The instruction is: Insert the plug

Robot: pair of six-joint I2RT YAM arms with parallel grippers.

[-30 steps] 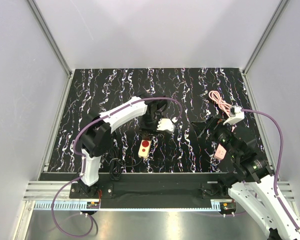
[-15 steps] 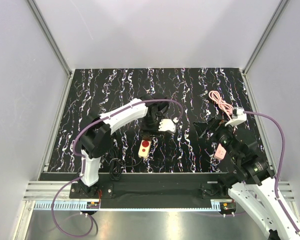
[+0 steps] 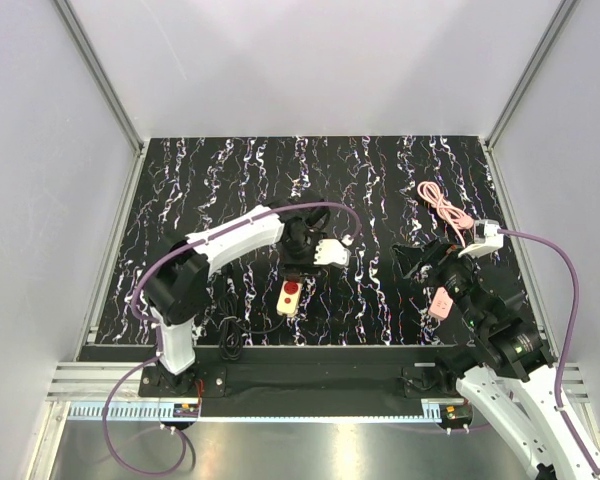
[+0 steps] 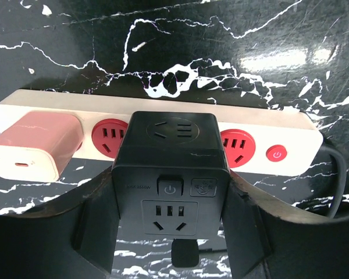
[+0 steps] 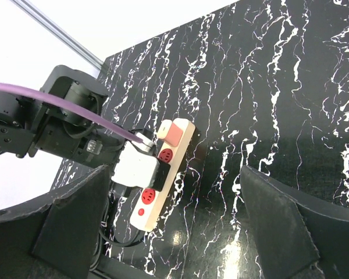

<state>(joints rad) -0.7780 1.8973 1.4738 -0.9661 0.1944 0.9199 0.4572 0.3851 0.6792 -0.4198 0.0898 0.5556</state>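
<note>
The plug [image 4: 171, 174], a black boxy adapter, sits between the fingers [image 4: 99, 224] of my left gripper [image 4: 171, 218], which is shut on its two sides. Its far end lies over the middle socket of the cream power strip [image 4: 262, 119], between two red sockets. The prongs are hidden, so I cannot tell how deep it sits. From the top, the left gripper [image 3: 302, 250] covers the plug above the strip [image 3: 290, 297]. My right gripper [image 3: 417, 265] hangs open and empty well to the right, apart from the strip [image 5: 181, 150].
A pink adapter [image 4: 35, 152] fills the strip's end socket. A coiled pink cable [image 3: 442, 205] lies at the back right. Black cord [image 3: 235, 335] loops near the front edge by the left arm's base. Grey walls enclose the table.
The right arm has moved only slightly to the right, away from the strip. The left arm's elbow has sunk lower while its gripper stays over the strip with the plug.
</note>
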